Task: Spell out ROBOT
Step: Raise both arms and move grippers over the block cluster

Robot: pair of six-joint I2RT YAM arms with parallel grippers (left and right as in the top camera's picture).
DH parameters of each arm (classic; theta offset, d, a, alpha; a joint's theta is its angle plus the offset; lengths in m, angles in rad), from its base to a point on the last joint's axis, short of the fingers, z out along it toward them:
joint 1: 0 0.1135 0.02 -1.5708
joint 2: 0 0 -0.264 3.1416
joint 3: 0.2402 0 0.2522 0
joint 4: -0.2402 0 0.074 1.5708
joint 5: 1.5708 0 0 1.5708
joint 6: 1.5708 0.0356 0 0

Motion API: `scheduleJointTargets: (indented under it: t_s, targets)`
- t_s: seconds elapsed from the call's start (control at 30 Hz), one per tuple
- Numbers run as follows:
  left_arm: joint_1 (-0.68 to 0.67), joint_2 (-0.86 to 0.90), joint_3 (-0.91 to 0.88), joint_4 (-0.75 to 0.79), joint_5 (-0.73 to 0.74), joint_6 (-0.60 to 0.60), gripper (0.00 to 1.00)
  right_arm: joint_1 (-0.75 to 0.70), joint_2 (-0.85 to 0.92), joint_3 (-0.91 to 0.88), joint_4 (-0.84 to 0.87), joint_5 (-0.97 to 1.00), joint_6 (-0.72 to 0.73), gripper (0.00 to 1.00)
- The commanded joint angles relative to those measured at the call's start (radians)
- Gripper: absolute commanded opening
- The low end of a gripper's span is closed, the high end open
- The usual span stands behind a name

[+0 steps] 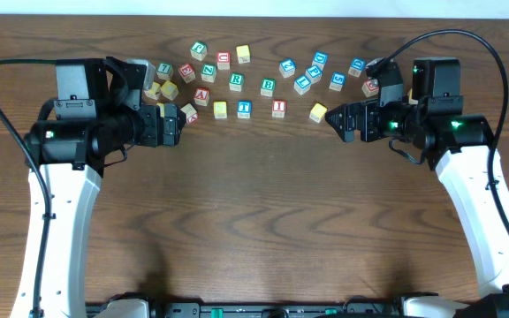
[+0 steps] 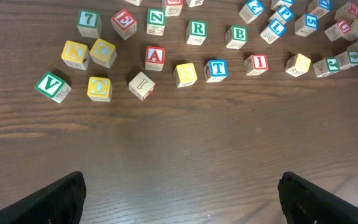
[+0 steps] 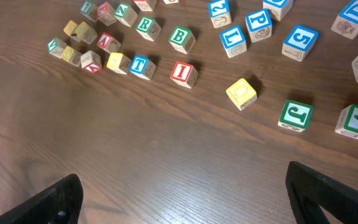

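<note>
Cube R (image 2: 197,29) sharp from left wrist, faint overhead; left end effector (image 1: 180,125), right end effector (image 1: 341,122) agape, empty.

Far half of the desk (image 1: 254,221): R cube (image 1: 236,80) sits just left of B cube (image 1: 268,86). T cube (image 1: 244,108) lies before them, I cube (image 1: 278,108) near its right, A cube (image 1: 202,95) further left.

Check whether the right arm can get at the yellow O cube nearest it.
Probably yes: the yellow O cube stands alone ahead of the open right gripper, bare table between them; the green J cube and red I cube stand apart from it.
</note>
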Motion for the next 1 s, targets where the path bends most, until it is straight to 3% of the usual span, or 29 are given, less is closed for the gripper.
scheduleJointTargets:
  t_s: [0.0,0.23,0.53,0.97]
  targets:
    - [0.001,-0.003,0.027,-0.004,0.016,0.012,0.98,0.005,-0.001,0.022,-0.003,-0.010,-0.018,0.99]
    - [0.000,-0.003,0.027,0.004,0.002,-0.011,0.97,0.005,-0.001,0.021,0.001,0.018,0.002,0.96]
    - [0.000,0.005,0.056,0.031,-0.246,-0.159,0.97,0.048,0.004,0.053,0.019,0.228,0.100,0.93]
    - [0.000,0.228,0.410,-0.131,-0.337,-0.180,0.97,0.123,0.311,0.527,-0.233,0.388,0.126,0.91]
